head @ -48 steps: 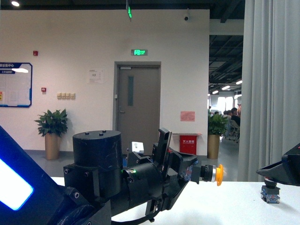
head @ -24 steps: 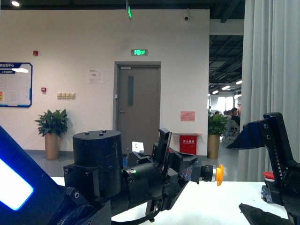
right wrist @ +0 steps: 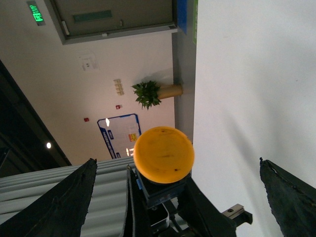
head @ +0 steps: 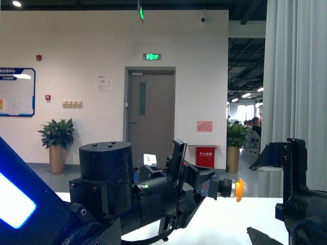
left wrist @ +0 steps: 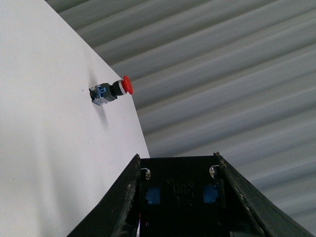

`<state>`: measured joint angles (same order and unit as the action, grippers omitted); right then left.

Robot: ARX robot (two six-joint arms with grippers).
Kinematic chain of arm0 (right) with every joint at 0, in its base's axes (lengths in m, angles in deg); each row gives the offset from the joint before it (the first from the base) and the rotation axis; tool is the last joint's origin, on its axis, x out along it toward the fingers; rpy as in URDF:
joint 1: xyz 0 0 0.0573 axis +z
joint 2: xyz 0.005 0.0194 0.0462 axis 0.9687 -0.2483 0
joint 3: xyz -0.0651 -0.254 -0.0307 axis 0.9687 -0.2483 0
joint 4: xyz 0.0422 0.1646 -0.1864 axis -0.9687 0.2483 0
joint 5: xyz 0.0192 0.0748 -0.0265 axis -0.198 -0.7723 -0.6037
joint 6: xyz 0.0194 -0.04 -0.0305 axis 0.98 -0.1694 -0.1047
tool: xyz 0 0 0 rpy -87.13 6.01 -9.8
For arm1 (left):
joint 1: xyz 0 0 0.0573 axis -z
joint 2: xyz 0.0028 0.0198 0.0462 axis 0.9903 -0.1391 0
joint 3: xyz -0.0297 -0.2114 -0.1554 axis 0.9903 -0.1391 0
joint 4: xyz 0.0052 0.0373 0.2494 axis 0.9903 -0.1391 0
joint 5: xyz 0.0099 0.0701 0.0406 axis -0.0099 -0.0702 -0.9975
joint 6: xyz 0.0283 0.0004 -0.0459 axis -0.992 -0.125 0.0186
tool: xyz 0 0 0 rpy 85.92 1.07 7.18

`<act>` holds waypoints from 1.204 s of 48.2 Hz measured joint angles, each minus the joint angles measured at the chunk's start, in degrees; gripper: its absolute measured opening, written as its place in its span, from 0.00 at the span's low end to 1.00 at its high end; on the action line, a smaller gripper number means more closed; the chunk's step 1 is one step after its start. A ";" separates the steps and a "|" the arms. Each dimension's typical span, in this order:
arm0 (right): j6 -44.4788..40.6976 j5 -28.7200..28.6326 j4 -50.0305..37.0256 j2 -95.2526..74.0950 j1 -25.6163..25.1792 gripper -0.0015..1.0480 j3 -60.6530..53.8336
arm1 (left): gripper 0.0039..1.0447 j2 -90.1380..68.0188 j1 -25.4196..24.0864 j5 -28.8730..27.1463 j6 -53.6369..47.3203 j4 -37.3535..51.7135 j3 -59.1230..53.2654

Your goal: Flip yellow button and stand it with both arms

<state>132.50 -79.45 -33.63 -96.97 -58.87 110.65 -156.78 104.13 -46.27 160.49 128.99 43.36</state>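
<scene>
Left tool [head: 207,188] holds yellow button [head: 235,189]; red switch [left wrist: 111,91] apparently upright.

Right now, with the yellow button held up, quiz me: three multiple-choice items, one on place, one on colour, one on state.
1. Where is the yellow button? A on the table; B in the left claw; C on the floor.
2. What colour is the cap of the switch on the white table? A green; B blue; C red.
3. How is the right claw? A open; B shut on the button; C shut, empty.

B: the left claw clamps its body, cap pointing sideways.
C: the left wrist view shows a red cap.
A: in the right wrist view its fingers stand wide apart, either side of the yellow cap.
</scene>
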 joint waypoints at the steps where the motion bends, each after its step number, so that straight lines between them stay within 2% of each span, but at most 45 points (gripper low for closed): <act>1: 0.15 0.02 0.00 -0.07 0.11 0.93 0.31 | 0.35 0.00 0.00 0.00 0.00 0.00 0.00; 37: 1.29 3.04 2.62 -5.95 3.50 0.93 9.20 | 0.34 0.00 0.00 0.00 0.00 0.00 0.02; 58: 1.33 3.61 2.51 -8.02 3.15 0.93 11.74 | 0.34 0.00 0.00 0.00 0.00 0.00 0.02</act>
<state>133.83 -75.84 -31.12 -105.00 -55.72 122.38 -156.78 104.13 -46.27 160.49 128.99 43.38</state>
